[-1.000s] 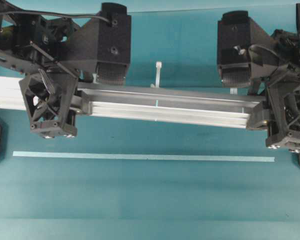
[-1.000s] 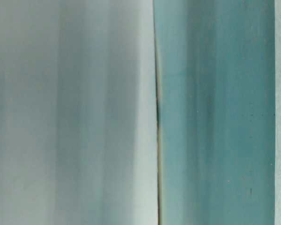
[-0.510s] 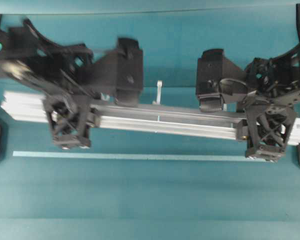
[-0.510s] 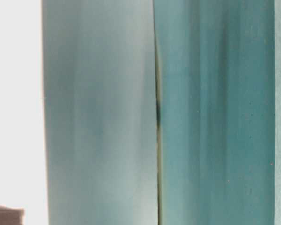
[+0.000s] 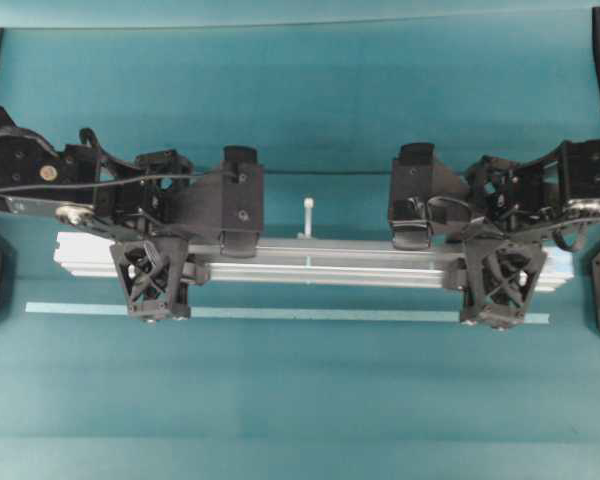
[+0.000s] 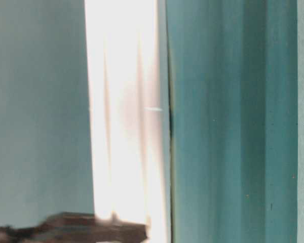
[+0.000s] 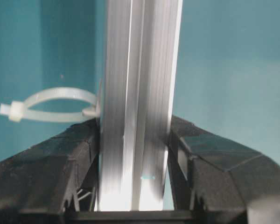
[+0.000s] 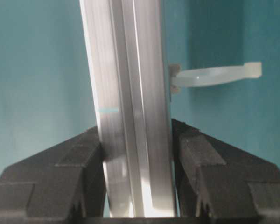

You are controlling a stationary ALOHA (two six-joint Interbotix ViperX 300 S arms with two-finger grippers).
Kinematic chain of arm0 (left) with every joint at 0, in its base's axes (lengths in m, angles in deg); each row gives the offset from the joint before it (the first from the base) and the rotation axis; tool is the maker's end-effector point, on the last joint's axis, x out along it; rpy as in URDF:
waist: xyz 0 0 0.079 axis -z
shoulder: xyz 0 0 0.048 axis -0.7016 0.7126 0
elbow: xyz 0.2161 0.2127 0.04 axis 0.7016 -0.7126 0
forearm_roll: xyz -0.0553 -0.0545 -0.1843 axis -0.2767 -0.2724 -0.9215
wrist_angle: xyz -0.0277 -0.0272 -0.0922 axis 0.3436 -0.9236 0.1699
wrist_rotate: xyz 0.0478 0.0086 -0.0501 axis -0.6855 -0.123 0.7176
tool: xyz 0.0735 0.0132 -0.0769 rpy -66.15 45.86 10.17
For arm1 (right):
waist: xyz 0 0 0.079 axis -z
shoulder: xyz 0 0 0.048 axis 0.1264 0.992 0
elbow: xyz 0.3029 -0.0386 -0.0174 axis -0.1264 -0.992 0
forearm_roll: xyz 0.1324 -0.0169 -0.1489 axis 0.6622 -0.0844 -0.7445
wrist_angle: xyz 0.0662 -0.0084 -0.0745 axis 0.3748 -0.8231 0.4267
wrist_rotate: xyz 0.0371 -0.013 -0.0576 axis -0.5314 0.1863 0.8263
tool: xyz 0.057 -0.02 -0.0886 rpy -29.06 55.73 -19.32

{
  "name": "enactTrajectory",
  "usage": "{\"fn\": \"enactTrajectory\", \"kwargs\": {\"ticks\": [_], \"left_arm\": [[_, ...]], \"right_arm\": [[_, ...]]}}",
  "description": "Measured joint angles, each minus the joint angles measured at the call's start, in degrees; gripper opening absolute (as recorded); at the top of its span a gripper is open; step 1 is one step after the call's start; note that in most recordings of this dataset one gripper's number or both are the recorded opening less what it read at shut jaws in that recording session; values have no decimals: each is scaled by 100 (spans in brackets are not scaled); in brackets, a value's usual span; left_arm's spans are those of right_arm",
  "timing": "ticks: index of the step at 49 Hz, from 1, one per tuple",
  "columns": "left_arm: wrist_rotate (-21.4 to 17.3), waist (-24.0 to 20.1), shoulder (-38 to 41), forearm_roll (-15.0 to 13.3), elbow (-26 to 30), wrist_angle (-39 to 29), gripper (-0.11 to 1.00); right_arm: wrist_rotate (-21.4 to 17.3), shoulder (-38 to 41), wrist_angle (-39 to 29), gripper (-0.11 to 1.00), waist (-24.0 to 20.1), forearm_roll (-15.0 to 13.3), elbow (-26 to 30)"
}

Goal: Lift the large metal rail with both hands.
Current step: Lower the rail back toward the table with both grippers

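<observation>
Both grippers are clamped on the large metal rail (image 5: 320,262): the left gripper (image 5: 185,265) near its left end, the right gripper (image 5: 460,270) near its right. It lies level across the teal table (image 5: 300,400), a white zip tie (image 5: 308,212) sticking out its far side. Just beyond its near side lies a pale tape strip (image 5: 310,314).

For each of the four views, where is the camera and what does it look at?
Overhead: above, facing down; rail, tape strip, left hand, right hand.
Table-level: blurred; bright rail close, dark shape at the bottom.
Left wrist: behind its fingers, along the rail; zip tie.
Right wrist: behind its fingers; rail.
All views share the rail.
</observation>
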Motion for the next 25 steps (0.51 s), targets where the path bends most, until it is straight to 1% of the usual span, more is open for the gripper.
{"fn": "enactTrajectory", "kwargs": {"ticks": [7,14,25], "left_arm": [[62,0,26,9,-378,562,37],[149,0,141,9,-563,984,37],[246,9,396,9,-888,1292,37]], "right_arm": [[149,35,527,40,18,-9,-343],[290,202,853,40,9,-9,-615],[378,686,1433,40,9,-9,-800]]}}
